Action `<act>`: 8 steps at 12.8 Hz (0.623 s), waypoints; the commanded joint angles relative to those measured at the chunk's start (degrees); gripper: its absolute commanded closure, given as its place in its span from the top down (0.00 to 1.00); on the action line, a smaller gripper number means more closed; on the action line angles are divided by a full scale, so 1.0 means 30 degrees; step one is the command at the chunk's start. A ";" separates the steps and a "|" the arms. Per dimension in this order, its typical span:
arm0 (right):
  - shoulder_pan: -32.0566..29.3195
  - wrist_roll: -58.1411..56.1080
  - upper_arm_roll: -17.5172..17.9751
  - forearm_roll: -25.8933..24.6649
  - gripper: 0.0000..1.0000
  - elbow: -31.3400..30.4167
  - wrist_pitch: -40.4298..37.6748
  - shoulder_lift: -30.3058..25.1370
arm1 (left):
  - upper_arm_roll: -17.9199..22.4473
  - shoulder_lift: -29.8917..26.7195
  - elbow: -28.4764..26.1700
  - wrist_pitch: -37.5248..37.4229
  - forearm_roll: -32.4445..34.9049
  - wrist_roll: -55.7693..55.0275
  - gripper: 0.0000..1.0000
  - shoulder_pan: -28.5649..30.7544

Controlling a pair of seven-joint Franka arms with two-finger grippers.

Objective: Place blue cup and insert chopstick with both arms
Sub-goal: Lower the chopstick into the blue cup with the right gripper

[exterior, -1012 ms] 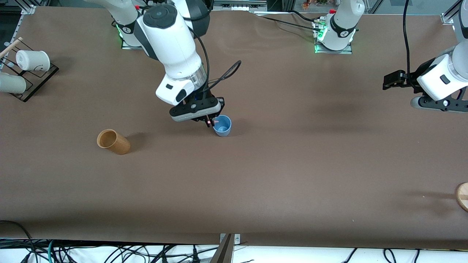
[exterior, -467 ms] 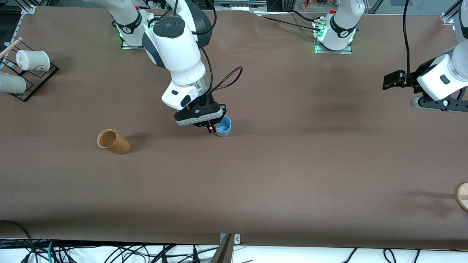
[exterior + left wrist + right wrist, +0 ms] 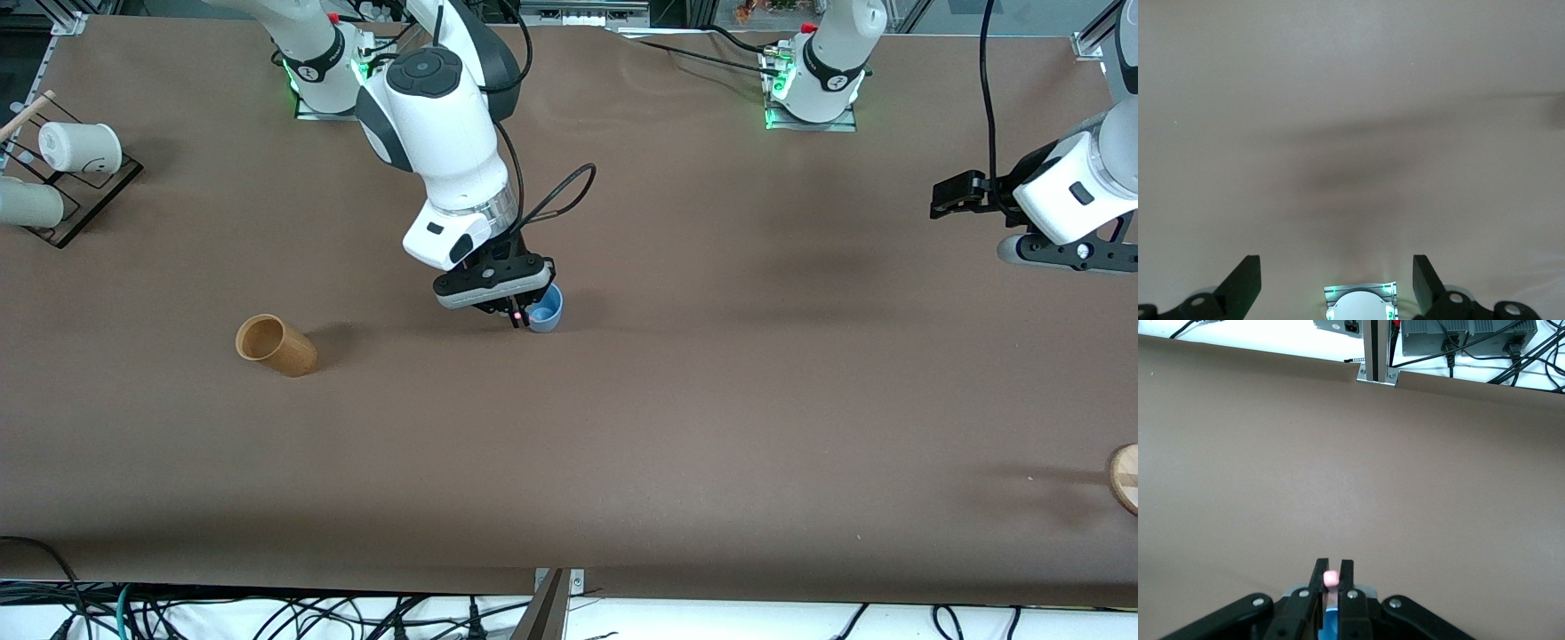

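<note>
The blue cup point(image 3: 546, 311) stands upright near the middle of the table. My right gripper point(image 3: 515, 316) is right over the cup's rim, shut on the pale-pink chopstick point(image 3: 516, 316). In the right wrist view the chopstick's pink end point(image 3: 1331, 578) shows clamped between the fingers, with the stick running down into the cup's blue inside point(image 3: 1329, 623). My left gripper point(image 3: 949, 197) is open and empty, held above the table at the left arm's end. In the left wrist view its two fingertips point(image 3: 1245, 280) stand wide apart over bare table.
A tan wooden cup point(image 3: 275, 345) stands upright toward the right arm's end. A black wire rack point(image 3: 89, 187) with white paper cups point(image 3: 80, 147) stands at that end. A round wooden piece point(image 3: 1125, 476) sits at the table's edge at the left arm's end.
My right gripper has moved down and toward the blue cup with the chopstick, which now reaches deeper into the cup. The left arm has not moved.
</note>
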 commanded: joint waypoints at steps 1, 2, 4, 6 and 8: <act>0.0280 0.0592 -0.0151 -0.0415 0.00 -0.0172 0.0565 0.0206 | 0.0103 0.0015 0.0124 0.0079 -0.0452 0.0345 1.00 -0.0078; 0.0397 0.0940 -0.0122 -0.0415 0.00 -0.0172 0.0654 0.0237 | 0.0103 0.0015 0.0124 0.0079 -0.0452 0.0345 1.00 -0.0078; 0.0456 0.1441 -0.0122 -0.0444 0.00 -0.0172 0.0626 0.0354 | 0.0103 0.0015 0.0124 0.0079 -0.0452 0.0345 1.00 -0.0049; 0.0486 0.1441 -0.0122 -0.0415 0.00 -0.0230 0.0509 0.0354 | 0.0103 0.0015 0.0124 0.0079 -0.0452 0.0345 1.00 -0.0049; 0.0544 0.1412 -0.0122 -0.0444 0.10 -0.0377 0.0479 0.0354 | 0.0103 0.0015 0.0124 0.0079 -0.0452 0.0345 1.00 -0.0049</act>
